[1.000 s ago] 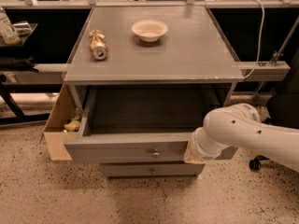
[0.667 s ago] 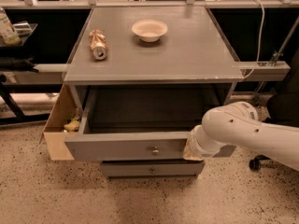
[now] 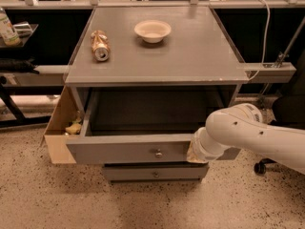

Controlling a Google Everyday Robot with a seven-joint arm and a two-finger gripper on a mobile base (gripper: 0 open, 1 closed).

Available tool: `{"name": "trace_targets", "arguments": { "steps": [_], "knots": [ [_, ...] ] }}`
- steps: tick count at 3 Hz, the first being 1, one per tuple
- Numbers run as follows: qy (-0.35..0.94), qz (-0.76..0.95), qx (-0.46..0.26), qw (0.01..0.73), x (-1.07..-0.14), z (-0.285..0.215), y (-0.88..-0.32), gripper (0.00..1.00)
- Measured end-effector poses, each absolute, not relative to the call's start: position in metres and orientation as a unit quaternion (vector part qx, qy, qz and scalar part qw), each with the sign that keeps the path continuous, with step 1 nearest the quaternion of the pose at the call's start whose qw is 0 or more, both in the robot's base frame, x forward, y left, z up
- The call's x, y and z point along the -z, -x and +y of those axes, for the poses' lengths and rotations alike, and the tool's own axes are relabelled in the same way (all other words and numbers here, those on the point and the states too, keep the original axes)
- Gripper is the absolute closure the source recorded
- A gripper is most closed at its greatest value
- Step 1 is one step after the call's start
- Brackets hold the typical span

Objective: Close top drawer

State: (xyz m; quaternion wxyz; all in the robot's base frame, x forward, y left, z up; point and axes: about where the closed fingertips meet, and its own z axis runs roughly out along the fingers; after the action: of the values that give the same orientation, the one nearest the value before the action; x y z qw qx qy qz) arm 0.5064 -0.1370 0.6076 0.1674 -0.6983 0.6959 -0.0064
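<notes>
Because the top drawer (image 3: 128, 150) stands pulled well out from under the worktop (image 3: 200, 56), its dark box empty as far as can be seen, the gripper (image 3: 194, 151) is set against the right part of the flat front panel, beside the small knob (image 3: 158, 153) and not on it. That placement suits a push more than a pull: a flat press on the panel should drive the box back on its runners, though an off-centre push could skew it. The arm (image 3: 248, 132) reaches in from the right, low and nearly level, with its thick white wrist covering the gripper's end, so I cannot tell whether the gripper is apart or together. A bowl (image 3: 152, 31) and a can (image 3: 99, 45) lying on its side rest on the worktop, well clear of the drawer's travel. The lower drawer (image 3: 155, 171) below is shut.
</notes>
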Motion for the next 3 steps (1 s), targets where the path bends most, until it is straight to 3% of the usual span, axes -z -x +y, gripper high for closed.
{"name": "trace_targets", "arguments": {
  "steps": [2,3],
  "knots": [
    [0.698,0.696,0.006,0.167,-0.6075,-0.1370,-0.5064,0.35],
    [0.698,0.696,0.006,0.167,-0.6075,-0.1369,-0.5064,0.04]
  ]
}}
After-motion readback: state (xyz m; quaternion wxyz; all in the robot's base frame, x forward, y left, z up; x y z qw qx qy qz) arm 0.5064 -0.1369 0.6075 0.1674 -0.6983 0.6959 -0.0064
